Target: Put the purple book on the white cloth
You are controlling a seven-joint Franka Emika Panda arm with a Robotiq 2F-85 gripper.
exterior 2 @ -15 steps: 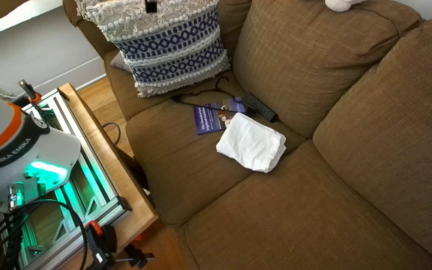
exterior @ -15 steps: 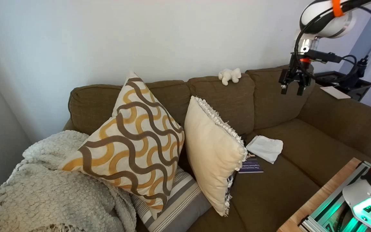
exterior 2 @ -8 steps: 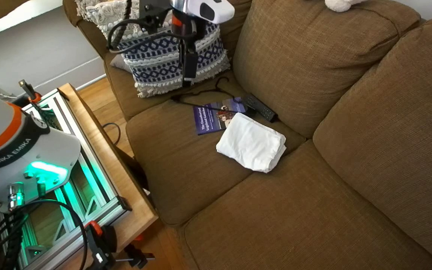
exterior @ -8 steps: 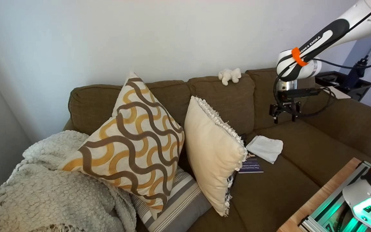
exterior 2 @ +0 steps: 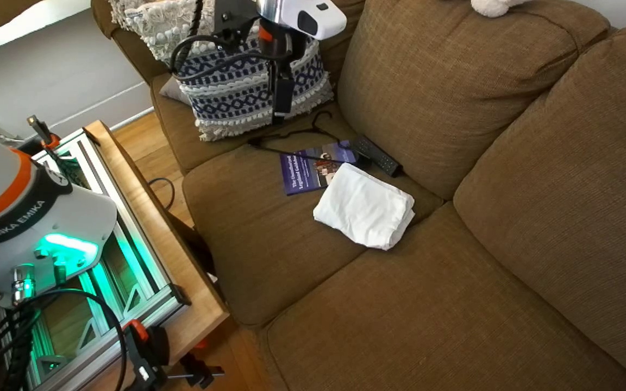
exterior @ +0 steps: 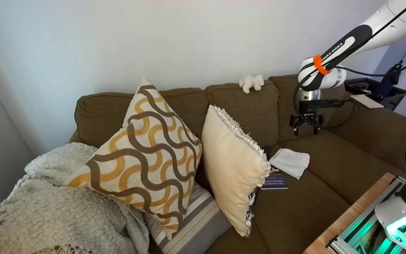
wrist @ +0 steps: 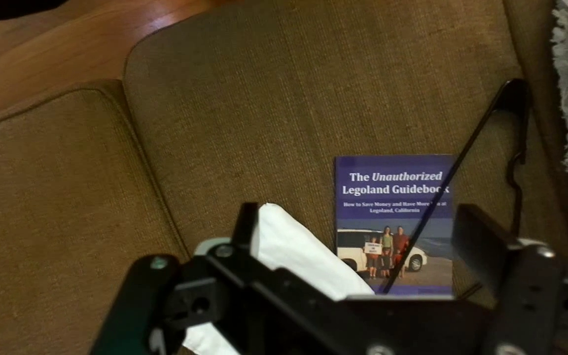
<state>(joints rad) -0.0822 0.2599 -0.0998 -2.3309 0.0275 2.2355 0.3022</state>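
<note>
Black two-fingered tool (exterior: pixel 306 131) gapes empty; the thin black hanger (wrist: pixel 430 211) across the flat purple book (wrist: pixel 387 222) could snag its lift

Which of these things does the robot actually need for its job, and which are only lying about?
For the job:
book, to be moved
cloth, where it should go
fingers, open and empty

Just lying about:
hanger, across the book
remote
toy
pillows
blanket
</note>
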